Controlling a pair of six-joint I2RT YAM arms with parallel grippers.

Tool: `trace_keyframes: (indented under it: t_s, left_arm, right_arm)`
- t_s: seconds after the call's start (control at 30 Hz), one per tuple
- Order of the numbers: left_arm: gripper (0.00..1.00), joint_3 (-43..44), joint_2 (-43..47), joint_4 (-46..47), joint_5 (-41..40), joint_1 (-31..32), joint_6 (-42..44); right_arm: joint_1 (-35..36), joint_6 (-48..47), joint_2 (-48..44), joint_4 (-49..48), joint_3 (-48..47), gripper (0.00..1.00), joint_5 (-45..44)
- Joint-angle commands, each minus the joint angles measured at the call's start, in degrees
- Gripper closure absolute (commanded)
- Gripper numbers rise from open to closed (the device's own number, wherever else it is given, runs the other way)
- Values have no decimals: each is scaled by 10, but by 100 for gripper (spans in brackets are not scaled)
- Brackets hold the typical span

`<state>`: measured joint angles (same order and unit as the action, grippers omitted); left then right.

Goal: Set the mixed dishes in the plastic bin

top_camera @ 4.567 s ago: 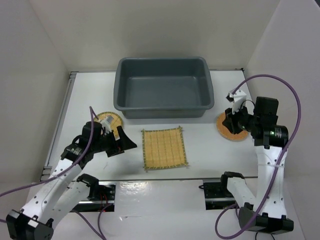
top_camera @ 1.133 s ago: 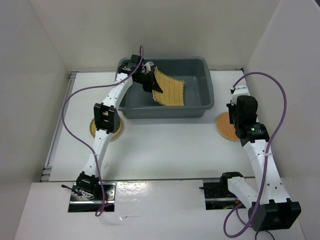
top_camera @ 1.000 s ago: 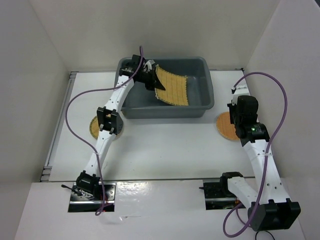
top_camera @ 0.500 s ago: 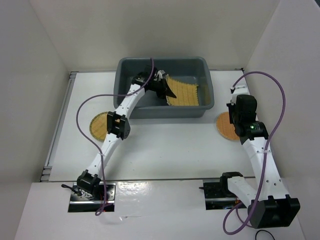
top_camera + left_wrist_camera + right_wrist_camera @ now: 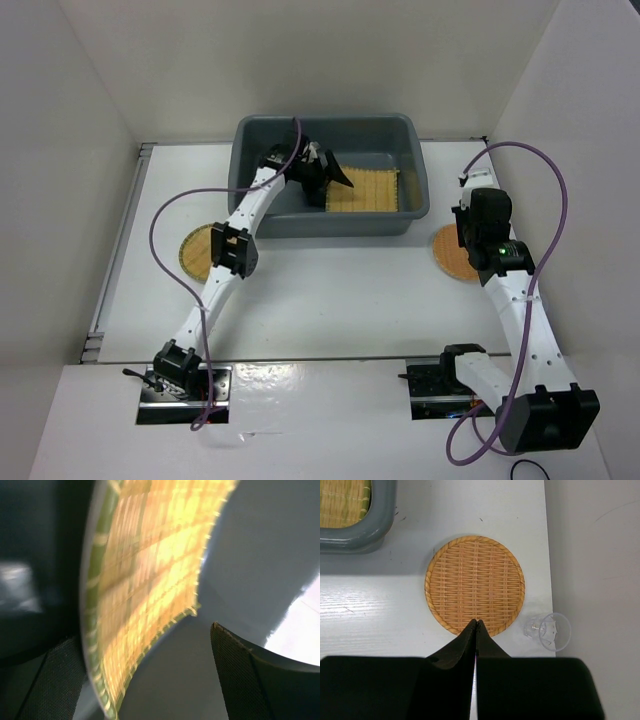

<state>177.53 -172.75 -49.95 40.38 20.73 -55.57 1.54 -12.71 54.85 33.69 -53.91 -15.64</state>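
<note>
One of the three dishes is in. The square mat [image 5: 362, 190] lies flat on the floor of the plastic bin [image 5: 330, 222], toward its three o'clock end. The bin sits at twelve o'clock on the table [image 5: 330, 290].

The left gripper [image 5: 332, 180] hangs inside the bin at the mat's nine o'clock edge. In the blurred left wrist view its fingers [image 5: 60, 680] stand wide apart. The mat's dark border runs beside one of them, and nothing is pinched.

The step in hand looks like getting the left arm out of the bin. To do it well, the arm should rise straight up first, jaws wide, so no finger drags the mat's border. Only then should it swing back over the bin's six o'clock wall toward the round yellow disc [image 5: 197, 250]. That disc lies flat on the table at about eight o'clock, partly hidden by the arm's elbow joint.

The right gripper [image 5: 476, 626] hovers at three o'clock over the orange-brown disc [image 5: 475, 587]. Its fingers are pressed together and empty, tips above the disc's six o'clock rim. A flat woven disc offers little to grip, so the jaws will probably need to part and come down astride the rim. In the right wrist view a small clear cup [image 5: 548, 630] stands just beside the disc at its four o'clock, and the descent should stay clear of it.
</note>
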Motion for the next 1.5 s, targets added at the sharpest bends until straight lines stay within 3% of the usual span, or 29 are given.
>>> trace_keyframes:
  t_s: [0.0, 0.1, 0.23, 0.33, 0.37, 0.43, 0.47, 0.5, 0.53, 0.57, 0.6, 0.63, 0.67, 0.8, 0.87, 0.9, 1.0, 1.2, 1.47]
  left_arm:
    - [0, 19, 81, -64, -65, -18, 54]
    - [0, 19, 148, -131, -139, -34, 118]
    - [0, 19, 292, -247, -334, -56, 201]
    - [0, -131, 424, -248, -420, -68, 231]
    - [0, -218, 486, -242, -453, -86, 217]
    - [0, -303, 546, -223, -442, -118, 208]
    - [0, -361, 580, -165, -402, -159, 208]
    - [0, -438, 668, -117, -365, -185, 208]
    - [0, -630, 720, -57, -314, -219, 197]
    - [0, -731, 771, 61, -259, -298, 169]
    - [0, -819, 857, 113, -176, -333, 155]
    - [0, -887, 885, 146, -153, -364, 146]
    - [0, -963, 900, 160, -142, -387, 156]
    - [0, -1065, 875, 161, -95, -452, 197]
    - [0, -1137, 900, 237, -55, -480, 167]
    - [0, -1215, 907, 273, -4, -511, 150]
    - [0, -1284, 907, 349, 32, -533, 129]
    - [0, -1316, 875, 372, 32, -544, 149]
    - [0, -1349, 797, 394, -29, -544, 189]
  right_arm:
    - [-4, 1, 1, -22, -1, 96, 1]
    - [-4, 1, 1, -22, -1, 96, 6]
    - [-4, -5, 6, -22, -1, 94, 11]
    - [-4, -5, 6, -22, -1, 94, 11]
    - [-4, -5, 6, -22, -1, 94, 11]
    - [-4, -5, 6, -22, -1, 93, 11]
    - [-4, -5, 11, -22, -1, 93, 11]
    - [-4, -5, 11, -22, -1, 93, 11]
    - [-4, -5, 11, -22, -1, 93, 11]
    - [-4, -5, 11, -22, -1, 93, 11]
    - [-4, -5, 11, -22, -1, 93, 11]
    - [-4, -5, 11, -22, -1, 93, 11]
    - [-4, -5, 11, -22, -1, 93, 11]
    - [-4, -10, 11, -22, -1, 92, 17]
    - [-4, -10, 11, -22, -1, 92, 17]
    - [-4, -10, 11, -22, -1, 92, 17]
    - [-4, -10, 11, -22, -1, 92, 17]
    - [-4, -10, 11, -22, -1, 92, 17]
    - [-4, -10, 11, -22, -1, 91, 17]
